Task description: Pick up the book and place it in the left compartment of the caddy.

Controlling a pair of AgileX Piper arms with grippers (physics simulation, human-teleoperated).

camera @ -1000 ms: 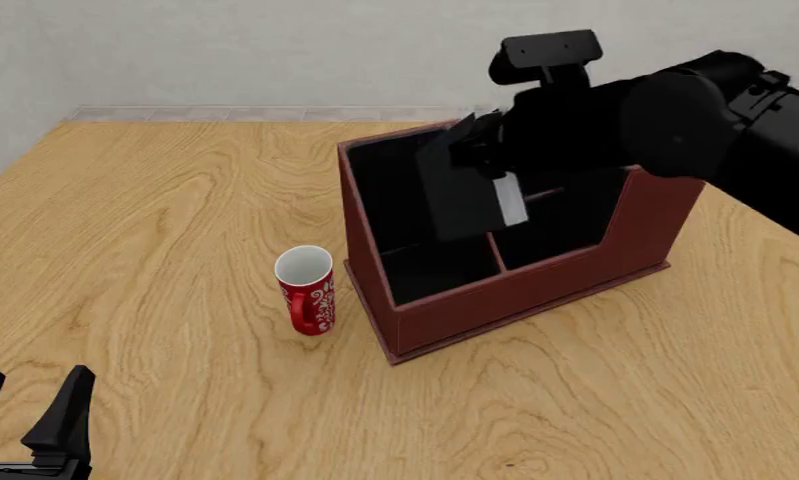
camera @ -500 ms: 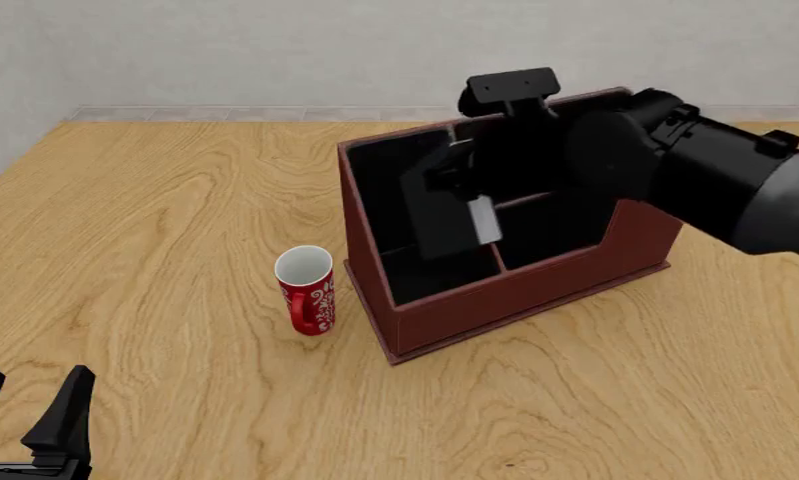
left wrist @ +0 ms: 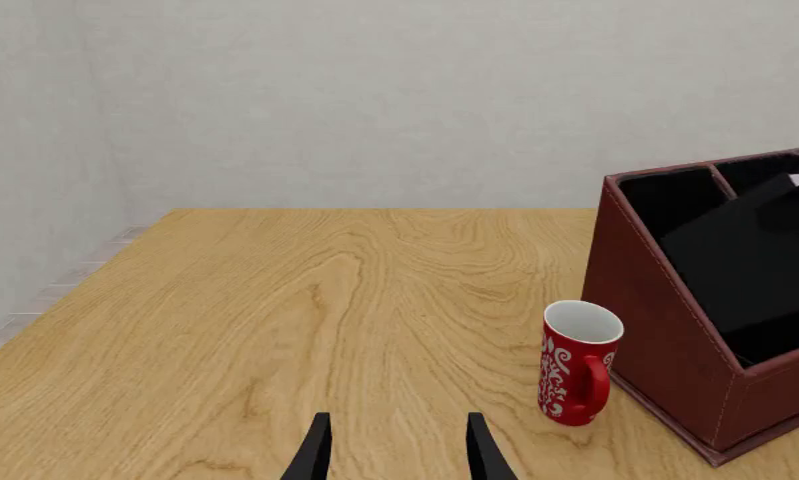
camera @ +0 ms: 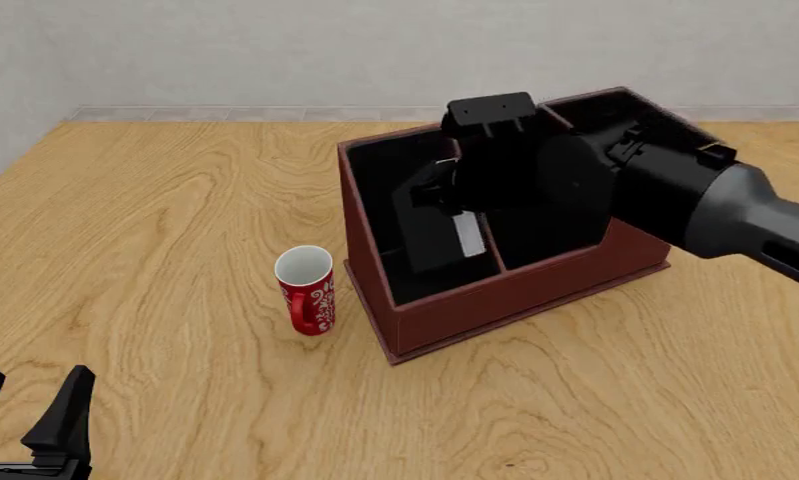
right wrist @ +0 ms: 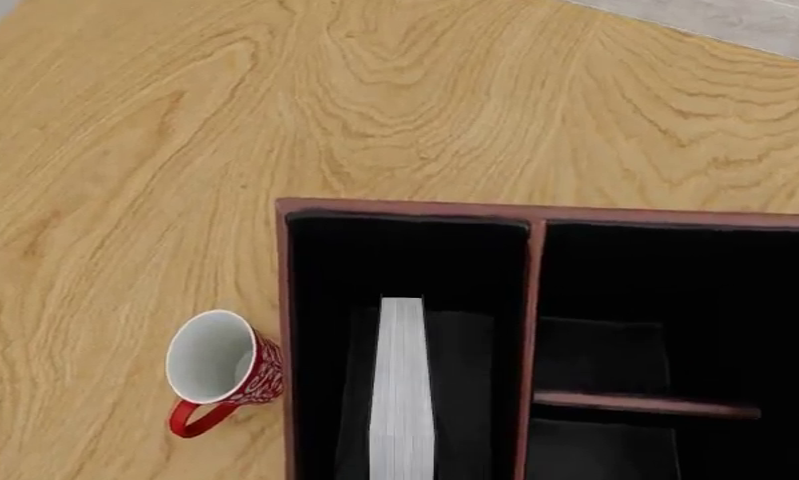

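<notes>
The reddish-brown caddy (camera: 506, 300) stands right of centre on the table. The black book (camera: 429, 240), white page strip facing right, hangs tilted inside the left compartment (camera: 379, 190), its lower end down between the walls. My right gripper (camera: 442, 192) sits at the book's top and is shut on it; the arm hides its fingers. In the right wrist view the book's page edge (right wrist: 402, 390) shows in the left compartment (right wrist: 332, 290), beside the divider. My left gripper (camera: 26, 420) stands open at the near left corner, holding nothing, fingers (left wrist: 322, 455) apart.
A red patterned mug (camera: 306, 290) stands upright just left of the caddy's front corner, also visible as the mug (right wrist: 219, 370) and the mug (left wrist: 579, 360). The caddy (left wrist: 666, 320) has a middle slot with a crossbar (right wrist: 639, 405). A grey wall backs the table.
My right arm has moved left and downward, carrying the book from above the caddy's middle down into the left compartment. The left gripper and the mug have not moved.
</notes>
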